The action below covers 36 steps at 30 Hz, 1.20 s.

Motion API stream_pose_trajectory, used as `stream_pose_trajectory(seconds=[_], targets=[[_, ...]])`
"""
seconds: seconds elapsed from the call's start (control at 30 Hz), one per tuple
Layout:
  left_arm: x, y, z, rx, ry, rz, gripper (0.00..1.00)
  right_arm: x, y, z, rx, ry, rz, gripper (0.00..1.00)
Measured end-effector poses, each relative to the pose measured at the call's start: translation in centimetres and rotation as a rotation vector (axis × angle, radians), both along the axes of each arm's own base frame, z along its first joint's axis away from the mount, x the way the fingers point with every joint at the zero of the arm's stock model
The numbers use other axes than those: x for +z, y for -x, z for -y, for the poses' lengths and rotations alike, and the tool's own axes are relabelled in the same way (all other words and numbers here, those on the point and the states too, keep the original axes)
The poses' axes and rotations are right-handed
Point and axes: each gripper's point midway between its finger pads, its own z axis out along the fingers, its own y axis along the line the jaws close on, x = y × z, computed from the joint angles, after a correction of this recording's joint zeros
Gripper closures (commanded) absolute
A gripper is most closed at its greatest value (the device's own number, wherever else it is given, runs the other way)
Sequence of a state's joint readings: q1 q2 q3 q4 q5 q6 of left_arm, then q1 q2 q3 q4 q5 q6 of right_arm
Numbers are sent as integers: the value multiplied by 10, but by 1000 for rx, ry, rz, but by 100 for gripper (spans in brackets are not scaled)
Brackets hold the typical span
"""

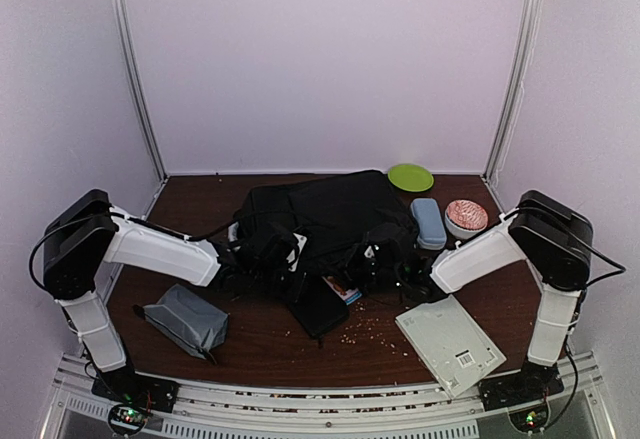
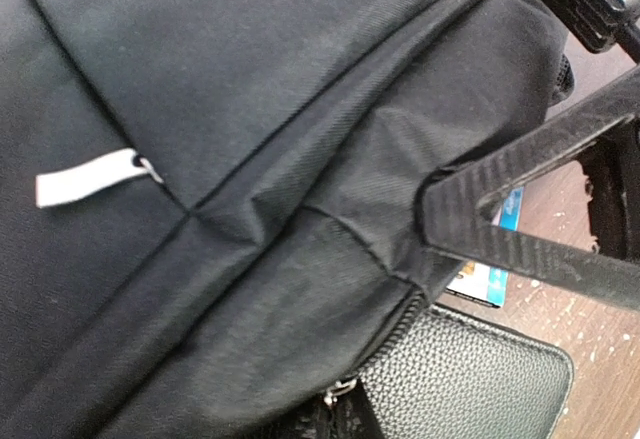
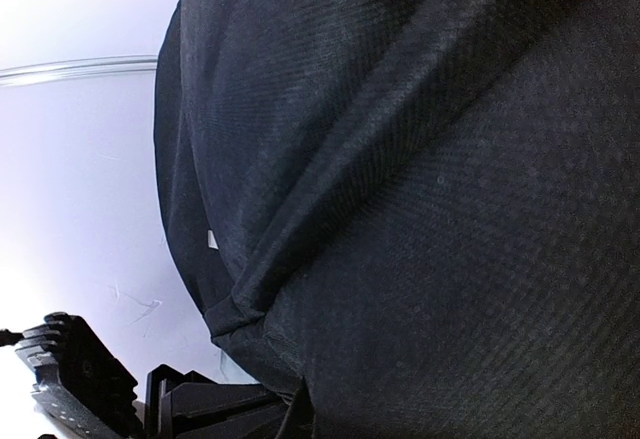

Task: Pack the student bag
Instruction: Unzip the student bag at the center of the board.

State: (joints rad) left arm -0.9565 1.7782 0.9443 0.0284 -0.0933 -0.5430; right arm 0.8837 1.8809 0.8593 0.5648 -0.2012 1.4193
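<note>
Two arms are working the bag (image 1: pixel 335 209), which is lying slumped across the middle of the tabletop (image 1: pixel 260 354), just above centre in the overhead frame. The left jaws are pressing together on a fold of its black fabric beside a zip, and in the left wrist view the cloth is puckering at a fingertip (image 2: pixel 445 214). The right jaws are also closed, seemingly pinching a gathered seam at the bag's lower right edge, though that wrist view is showing little besides dark cloth. Packing is looking barely begun, since every loose item in sight is lying outside the bag. A black case (image 1: pixel 320 304) is resting against the bag's near edge with a small card (image 1: pixel 345 290) just beside it. A grey pouch (image 1: pixel 185 319) is sitting well apart at lower left, and a white board (image 1: pixel 450 344) is lying at lower right. A blue case (image 1: pixel 428 223) and a pink bowl (image 1: pixel 466 217) are waiting at the right, with a green plate (image 1: pixel 410 177) at the upper right. Whether the bag's main pocket is open cannot be told from these views. With both arms gripping fabric, the step in hand is probably parting or steadying the opening, which is leaving the loading itself to be done.
</note>
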Motion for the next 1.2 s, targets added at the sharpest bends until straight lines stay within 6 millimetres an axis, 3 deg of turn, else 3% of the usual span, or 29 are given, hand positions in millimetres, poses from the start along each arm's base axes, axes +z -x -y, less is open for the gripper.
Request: stream_pose_trajectory(seconds=[0.33, 0.83, 1.03, 1.2], targets=[[8, 8, -26, 41, -50, 28, 100, 5, 11, 19, -17, 9, 9, 100], [49, 20, -68, 123, -28, 93, 100, 29, 26, 29, 22, 15, 74, 100], [39, 6, -111, 231, -65, 72, 100, 18, 32, 37, 55, 104, 80, 100], [31, -1, -125, 260, -57, 37, 100, 14, 35, 40, 74, 140, 86, 100]])
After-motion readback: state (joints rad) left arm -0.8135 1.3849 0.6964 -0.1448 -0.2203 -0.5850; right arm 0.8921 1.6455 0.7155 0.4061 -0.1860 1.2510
